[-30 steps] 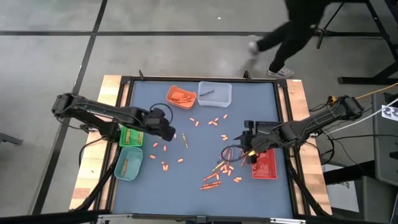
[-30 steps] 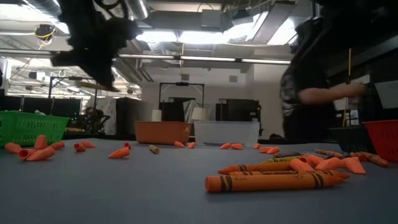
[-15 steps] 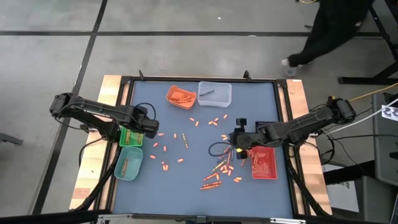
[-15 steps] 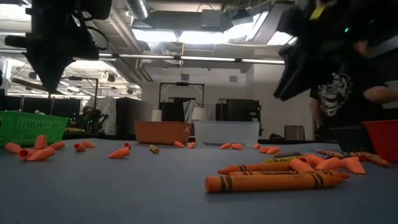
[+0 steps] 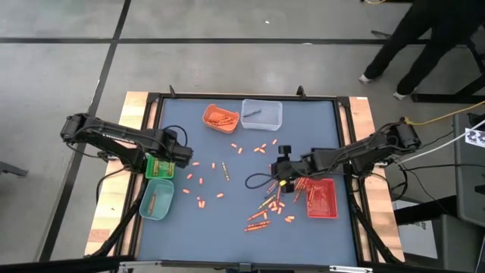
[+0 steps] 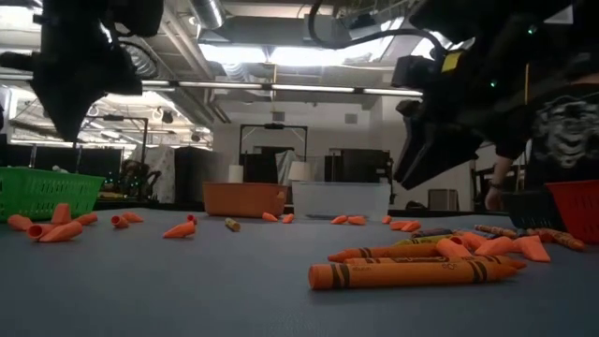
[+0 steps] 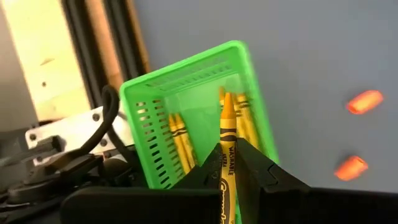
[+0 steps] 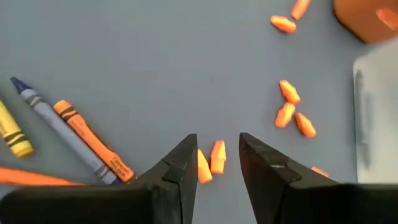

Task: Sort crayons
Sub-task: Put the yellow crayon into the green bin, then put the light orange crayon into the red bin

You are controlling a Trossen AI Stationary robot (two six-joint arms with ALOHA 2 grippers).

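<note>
My left gripper (image 5: pixel 179 155) (image 7: pixel 229 171) hangs over the green basket (image 7: pixel 186 93) (image 5: pixel 159 167) at the table's left, shut on a yellow crayon (image 7: pixel 227 134). Several yellow crayons (image 7: pixel 177 134) lie in that basket. My right gripper (image 5: pixel 282 170) (image 8: pixel 217 158) stands open above the blue table's middle, over two short orange crayon pieces (image 8: pixel 216 157). A grey-blue crayon (image 8: pixel 59 127) and an orange crayon (image 8: pixel 90 140) lie beside it. More crayons (image 5: pixel 267 211) (image 6: pixel 412 271) lie loose at the near right. My left gripper pinches the yellow crayon's wrapped body (image 7: pixel 227 155) between its two fingers. The crayon lies along the fingers and its pointed tip (image 7: pixel 227 102) sticks out past them. The fingers point steeply down over the green basket, and the crayon is lifted clear of it.
A red tray (image 5: pixel 324 199) sits near the right edge and a teal tray (image 5: pixel 157 199) at the near left. An orange tray (image 5: pixel 220 117) and a clear tray (image 5: pixel 262 114) stand at the far edge. Orange pieces (image 5: pixel 198 182) dot the table. A person (image 5: pixel 424 38) walks beyond the table.
My left gripper has carried the yellow crayon toward the table's left edge until it is over the green basket, and has tipped to point more steeply down. My right gripper has come down and moved toward the table's middle, staying open. The person has walked off to the right.
</note>
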